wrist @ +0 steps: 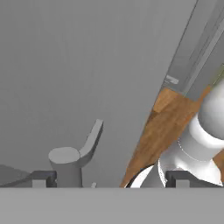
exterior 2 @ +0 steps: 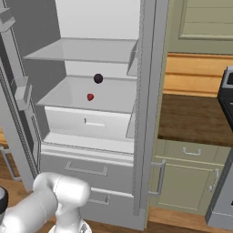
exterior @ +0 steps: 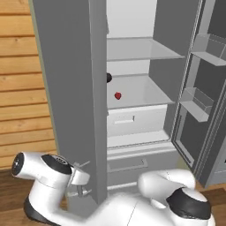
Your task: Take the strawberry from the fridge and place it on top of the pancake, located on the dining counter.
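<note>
Gripper [exterior: 81, 178] low beside open fridge [exterior: 132, 88] door, jaws parted, holding nothing. Strawberry [exterior: 118, 95] on middle shelf, mid-surface, dark fruit [exterior 2: 98, 78] toward back edge. Wood floor [wrist: 164, 127], plank wall [exterior: 20, 79].

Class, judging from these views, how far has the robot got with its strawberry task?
Done: the fridge stands open. In hand: nothing; the open gripper sits low by the left door's handle. Left: the strawberry lies on the shelf beside a dark fruit, awaiting pickup and delivery.
</note>
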### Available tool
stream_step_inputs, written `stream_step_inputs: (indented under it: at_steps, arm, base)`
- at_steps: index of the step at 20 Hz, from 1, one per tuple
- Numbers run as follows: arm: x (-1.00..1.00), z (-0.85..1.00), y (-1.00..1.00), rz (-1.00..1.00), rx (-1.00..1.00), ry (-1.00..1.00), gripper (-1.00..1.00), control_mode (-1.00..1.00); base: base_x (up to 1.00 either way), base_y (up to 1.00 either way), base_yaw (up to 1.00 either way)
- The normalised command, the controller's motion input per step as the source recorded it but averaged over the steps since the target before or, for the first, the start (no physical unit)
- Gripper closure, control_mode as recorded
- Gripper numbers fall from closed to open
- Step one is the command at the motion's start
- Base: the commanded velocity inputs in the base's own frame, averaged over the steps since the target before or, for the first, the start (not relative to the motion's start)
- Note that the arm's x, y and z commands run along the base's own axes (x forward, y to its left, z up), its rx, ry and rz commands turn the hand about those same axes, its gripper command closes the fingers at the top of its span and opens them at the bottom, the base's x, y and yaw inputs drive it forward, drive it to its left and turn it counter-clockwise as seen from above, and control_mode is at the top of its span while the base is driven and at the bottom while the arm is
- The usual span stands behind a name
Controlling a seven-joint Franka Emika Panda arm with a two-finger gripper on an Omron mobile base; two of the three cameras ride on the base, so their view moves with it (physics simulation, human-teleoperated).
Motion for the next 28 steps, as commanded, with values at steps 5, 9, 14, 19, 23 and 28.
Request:
stream_step_inputs:
  at_steps: [5,9,14,19,23,28]
  arm:
    - [-0.98,0.34,-0.38,0.3,0.25,-0.18,-1.0,-1.0]
    - [-0.47,0.82,-0.65,0.34,0.31,-0.04,-1.0,-1.0]
    - [-0.37,0.88,-0.53,0.27,0.24,0.06,-1.0,-1.0]
    - [-0.38,0.53,-0.61,0.18,0.27,0.15,-1.0,-1.0]
    - [0.01,0.31,-0.73,0.17,0.44,0.19,-1.0,-1.0]
    - [0.06,0.2,-0.76,0.17,0.52,0.02,-1.0,-1.0]
  base:
    - [0.0,0.0,0.0]
    - [0.0,0.0,0.0]
    - [0.0,0.0,0.0]
    - [0.0,0.0,0.0]
    - [0.0,0.0,0.0]
    - [0.0,0.0,0.0]
